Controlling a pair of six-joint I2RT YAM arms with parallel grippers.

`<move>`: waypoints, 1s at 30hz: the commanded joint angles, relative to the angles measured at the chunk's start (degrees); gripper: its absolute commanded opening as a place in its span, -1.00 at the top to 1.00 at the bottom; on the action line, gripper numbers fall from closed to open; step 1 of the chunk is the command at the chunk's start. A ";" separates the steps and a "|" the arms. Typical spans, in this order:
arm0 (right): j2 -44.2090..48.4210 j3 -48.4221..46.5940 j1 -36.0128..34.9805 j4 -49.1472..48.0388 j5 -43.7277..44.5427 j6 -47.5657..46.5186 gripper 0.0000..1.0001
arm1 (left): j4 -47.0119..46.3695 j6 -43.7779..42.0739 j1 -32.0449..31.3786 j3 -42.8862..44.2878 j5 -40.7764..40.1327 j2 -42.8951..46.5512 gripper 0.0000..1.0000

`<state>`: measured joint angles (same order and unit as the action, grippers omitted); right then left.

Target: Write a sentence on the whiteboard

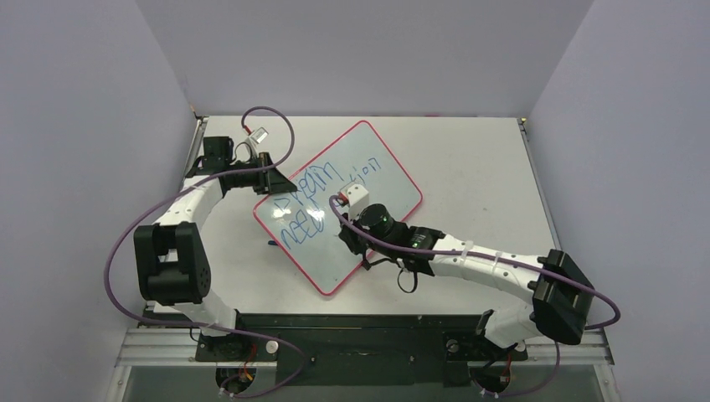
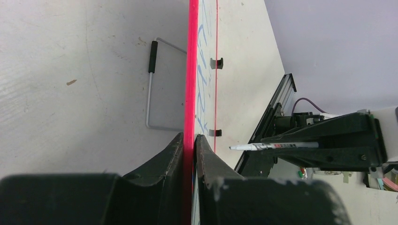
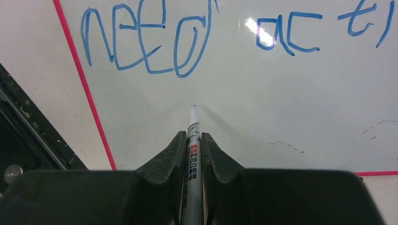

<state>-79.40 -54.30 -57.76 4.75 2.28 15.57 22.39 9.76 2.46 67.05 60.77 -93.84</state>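
The whiteboard (image 1: 393, 188) lies turned at an angle mid-table, white with a thin red rim. The sentence (image 1: 311, 205) runs across it in blue marker rows; "need" (image 3: 145, 42) shows clearly in the right wrist view. My left gripper (image 1: 286, 184) is shut on the board's red rim (image 2: 190, 93) at its left corner, one finger on each face. My right gripper (image 3: 191, 135) is shut on a grey marker (image 3: 192, 145), whose tip (image 3: 193, 108) points at bare board (image 3: 281, 103) below "need". From the left wrist, the marker (image 2: 277, 146) shows side-on.
A wire stand with a black grip (image 2: 151, 89) lies on the table behind the board. Two black clips (image 2: 216, 62) sit on the board's far edge. A small blue object (image 1: 274, 244) lies by the board's lower left edge. Grey walls enclose the table.
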 commanded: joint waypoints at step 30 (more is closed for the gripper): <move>-6.01 3.49 -5.93 -4.93 12.86 -1.57 1.00 | -3.04 -1.66 -1.33 -0.64 -5.03 5.15 1.00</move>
<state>-85.69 -53.56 -62.78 0.36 13.10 14.09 22.15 9.74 1.58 66.13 58.08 -91.35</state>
